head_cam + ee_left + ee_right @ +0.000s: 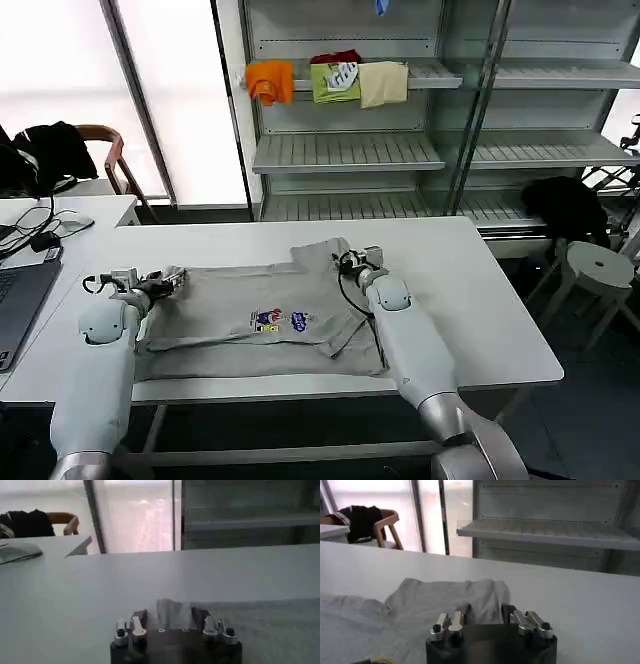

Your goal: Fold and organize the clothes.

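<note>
A grey shirt [262, 318] is spread on the white table [480, 300]. Its left edge is pinched by the left gripper [172, 281], its far right sleeve by the right gripper [350, 262].

White worktop [460, 300], smooth and rectangular. Spread flat across its middle, a light grey shirt [230, 335] with a small multicoloured chest print [278, 321], one sleeve folded inward, hem toward the left.
</note>
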`<action>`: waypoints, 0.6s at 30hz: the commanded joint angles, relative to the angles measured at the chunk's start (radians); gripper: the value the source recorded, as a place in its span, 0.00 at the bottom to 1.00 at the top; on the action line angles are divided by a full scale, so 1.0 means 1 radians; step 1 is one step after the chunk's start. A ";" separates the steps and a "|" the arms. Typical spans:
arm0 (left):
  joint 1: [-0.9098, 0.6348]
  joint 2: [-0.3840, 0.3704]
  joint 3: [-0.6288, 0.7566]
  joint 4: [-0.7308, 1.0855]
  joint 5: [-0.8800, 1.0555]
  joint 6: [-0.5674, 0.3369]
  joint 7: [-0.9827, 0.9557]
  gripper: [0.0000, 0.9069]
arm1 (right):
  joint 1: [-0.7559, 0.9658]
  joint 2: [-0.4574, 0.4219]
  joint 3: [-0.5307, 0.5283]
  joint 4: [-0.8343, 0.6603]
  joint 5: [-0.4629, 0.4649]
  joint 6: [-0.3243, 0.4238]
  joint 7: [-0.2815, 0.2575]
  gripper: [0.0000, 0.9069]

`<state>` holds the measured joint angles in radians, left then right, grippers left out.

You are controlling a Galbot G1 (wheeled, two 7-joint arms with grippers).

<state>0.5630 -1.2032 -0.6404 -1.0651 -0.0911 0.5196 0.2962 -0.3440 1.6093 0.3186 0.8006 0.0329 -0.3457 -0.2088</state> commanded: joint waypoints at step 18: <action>0.060 0.021 -0.008 -0.140 -0.172 -0.072 0.001 0.00 | -0.148 0.049 0.017 0.360 0.027 -0.032 -0.008 0.00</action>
<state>0.6095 -1.1895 -0.6449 -1.1466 -0.1838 0.4732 0.3001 -0.4558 1.6089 0.3322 1.0353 0.0522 -0.3729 -0.2156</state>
